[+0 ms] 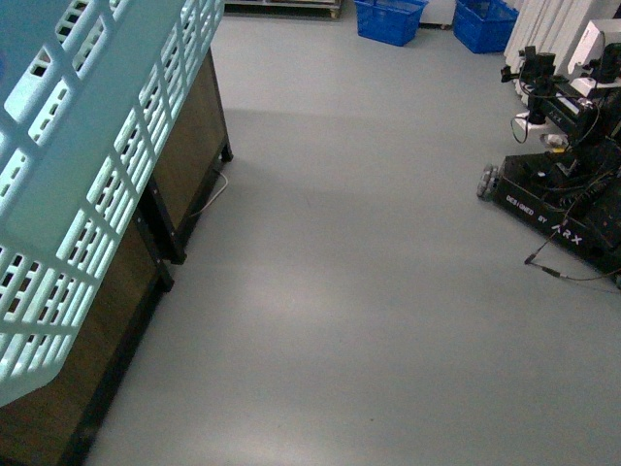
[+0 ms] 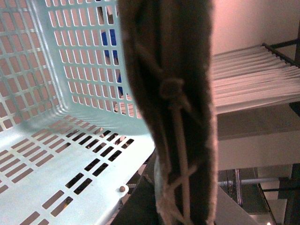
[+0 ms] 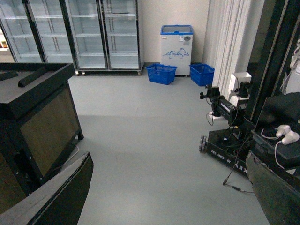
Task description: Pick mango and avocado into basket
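The light teal basket (image 1: 87, 175) hangs lifted at the left of the front view, its lattice wall close to the camera. In the left wrist view its slotted walls (image 2: 61, 93) fill the left, and its brown handles (image 2: 173, 108), tied with brownish cord, run right before the camera. My left gripper (image 2: 173, 206) is shut on those handles. My right gripper (image 3: 171, 201) is open and empty, its two dark fingers (image 3: 61, 192) wide apart above bare grey floor. The mango and the avocado are out of view. The part of the basket's inside that shows holds no fruit.
Dark wooden display stands (image 1: 184, 146) line the left, also in the right wrist view (image 3: 42, 117). Another ARX robot base (image 1: 563, 194) with cables stands at the right. Blue baskets (image 1: 388, 19) and glass-door fridges (image 3: 84, 33) stand at the back. Grey floor (image 1: 359, 291) lies between.
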You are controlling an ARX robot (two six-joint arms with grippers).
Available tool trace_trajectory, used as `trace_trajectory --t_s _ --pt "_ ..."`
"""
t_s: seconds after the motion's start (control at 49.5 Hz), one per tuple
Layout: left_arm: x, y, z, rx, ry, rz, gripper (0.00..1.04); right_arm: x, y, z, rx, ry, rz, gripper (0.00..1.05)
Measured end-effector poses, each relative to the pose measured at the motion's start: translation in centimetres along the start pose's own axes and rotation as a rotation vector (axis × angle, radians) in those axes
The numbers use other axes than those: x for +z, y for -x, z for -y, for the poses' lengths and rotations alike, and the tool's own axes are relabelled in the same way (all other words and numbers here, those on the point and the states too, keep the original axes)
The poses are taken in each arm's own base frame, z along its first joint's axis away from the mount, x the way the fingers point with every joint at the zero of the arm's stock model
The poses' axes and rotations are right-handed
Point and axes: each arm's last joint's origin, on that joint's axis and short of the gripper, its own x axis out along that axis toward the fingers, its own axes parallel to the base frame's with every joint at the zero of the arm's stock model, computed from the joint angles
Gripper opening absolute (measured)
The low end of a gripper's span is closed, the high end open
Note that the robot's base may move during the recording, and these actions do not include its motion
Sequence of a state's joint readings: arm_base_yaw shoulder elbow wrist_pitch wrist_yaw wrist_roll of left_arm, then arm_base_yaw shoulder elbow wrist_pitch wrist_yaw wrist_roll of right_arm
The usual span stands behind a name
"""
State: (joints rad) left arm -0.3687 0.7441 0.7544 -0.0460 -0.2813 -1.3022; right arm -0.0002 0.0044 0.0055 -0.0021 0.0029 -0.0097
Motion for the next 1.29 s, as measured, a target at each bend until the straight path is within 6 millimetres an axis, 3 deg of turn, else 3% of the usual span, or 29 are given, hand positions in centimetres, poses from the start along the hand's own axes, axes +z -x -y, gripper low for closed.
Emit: trace_trajectory --t_s 1.293 --pt "-0.02 0.02 0.02 -0.001 -0.004 -0.001 0.08 0.02 0.00 -0.01 0.002 0.000 0.001 0.97"
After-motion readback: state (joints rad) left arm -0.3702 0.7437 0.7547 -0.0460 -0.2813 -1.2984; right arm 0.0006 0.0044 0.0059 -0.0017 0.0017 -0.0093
